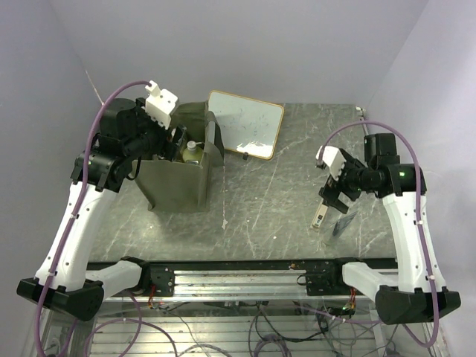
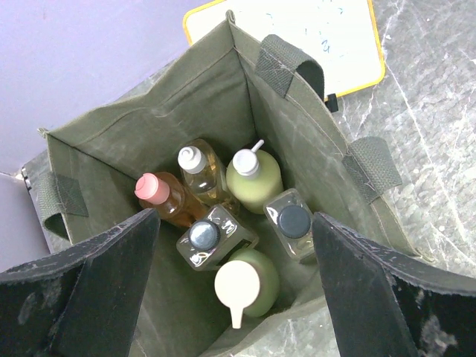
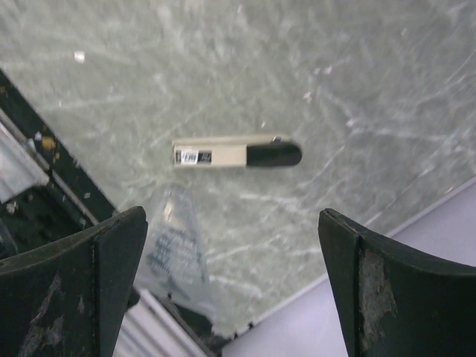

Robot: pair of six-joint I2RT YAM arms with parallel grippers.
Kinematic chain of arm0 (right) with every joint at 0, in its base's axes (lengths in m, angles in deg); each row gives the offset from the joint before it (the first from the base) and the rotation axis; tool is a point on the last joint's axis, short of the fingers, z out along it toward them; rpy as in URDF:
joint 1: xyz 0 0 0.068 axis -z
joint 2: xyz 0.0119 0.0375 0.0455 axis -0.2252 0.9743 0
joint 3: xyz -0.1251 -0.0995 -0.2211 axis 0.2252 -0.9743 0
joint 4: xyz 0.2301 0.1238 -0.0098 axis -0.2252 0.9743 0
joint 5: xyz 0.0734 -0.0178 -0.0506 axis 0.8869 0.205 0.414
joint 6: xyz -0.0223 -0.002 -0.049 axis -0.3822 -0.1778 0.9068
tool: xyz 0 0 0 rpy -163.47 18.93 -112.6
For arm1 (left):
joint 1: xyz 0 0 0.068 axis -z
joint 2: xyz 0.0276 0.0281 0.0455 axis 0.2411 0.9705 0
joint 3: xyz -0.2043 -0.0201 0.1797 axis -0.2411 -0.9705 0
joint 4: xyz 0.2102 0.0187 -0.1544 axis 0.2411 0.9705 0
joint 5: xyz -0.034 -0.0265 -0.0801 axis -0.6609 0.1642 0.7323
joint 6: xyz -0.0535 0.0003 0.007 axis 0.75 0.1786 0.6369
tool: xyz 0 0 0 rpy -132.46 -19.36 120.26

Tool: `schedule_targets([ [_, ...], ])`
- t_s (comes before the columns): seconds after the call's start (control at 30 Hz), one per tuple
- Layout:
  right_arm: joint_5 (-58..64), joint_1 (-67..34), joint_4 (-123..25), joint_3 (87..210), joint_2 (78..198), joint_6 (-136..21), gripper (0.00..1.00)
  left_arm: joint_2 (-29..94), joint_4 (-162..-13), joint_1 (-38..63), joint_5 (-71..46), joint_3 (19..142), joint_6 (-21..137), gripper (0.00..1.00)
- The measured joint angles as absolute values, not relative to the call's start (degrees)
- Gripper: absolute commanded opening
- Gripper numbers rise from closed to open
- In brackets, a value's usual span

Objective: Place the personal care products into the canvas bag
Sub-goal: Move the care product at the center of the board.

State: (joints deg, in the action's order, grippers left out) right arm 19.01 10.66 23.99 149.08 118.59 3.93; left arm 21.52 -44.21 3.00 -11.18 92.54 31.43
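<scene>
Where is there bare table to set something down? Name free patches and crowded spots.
Free: the table middle, bordered by the bag, the whiteboard and the marker; also the near strip along the rail. Crowded: the bag, six bottles packed under the open left gripper; the marker and a clear packet lie under the open right gripper.

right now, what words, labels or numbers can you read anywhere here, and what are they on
No text is legible.
Wood-framed whiteboard: faint blue scribbles, unreadable.
Cream marker pen with black cap: small dark label, too blurred.
Clear plastic wrapper beside it: print, too blurred.
Small bottles in the olive-green canvas bag: no labels visible.
</scene>
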Motion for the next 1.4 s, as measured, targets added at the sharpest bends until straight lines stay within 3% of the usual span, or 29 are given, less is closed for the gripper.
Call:
schedule_targets([
  [0.23,11.2,9.5,28.5,144.9,115.9,3.2,0.99,21.5,-44.2,3.0,-11.2,92.5,30.9,0.94],
  [0.77,8.3,9.1,29.0,138.7,106.8,-2.2,0.96,21.2,-44.2,3.0,-11.0,92.5,30.6,0.93],
  [1.4,4.6,9.1,29.2,133.6,110.9,0.5,0.43,20.9,-44.2,3.0,-10.2,92.4,30.0,0.93],
])
